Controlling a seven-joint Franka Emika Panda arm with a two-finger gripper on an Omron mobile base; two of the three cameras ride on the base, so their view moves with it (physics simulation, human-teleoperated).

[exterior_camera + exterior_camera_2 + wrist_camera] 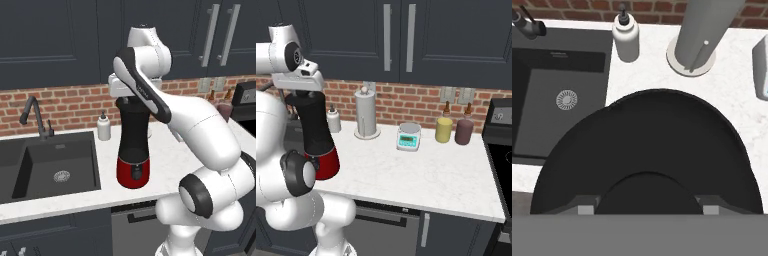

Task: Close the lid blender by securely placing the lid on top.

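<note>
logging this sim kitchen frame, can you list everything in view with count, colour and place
blender: 1, black jar on red base, counter right of the sink
lid: 1, black disc, at the jar's top under the hand
sink: 1, black, left end of the counter
faucet: 1, black, behind the sink
soap bottle: 1, white, behind the blender
paper towel holder: 1, grey, by the brick wall
kitchen scale: 1, white and teal, mid counter
jars: 2, yellow and dark maroon, near the stove
stove: 1, black, right edge
robot arm: 1, white; jaws hidden over the lid
</note>
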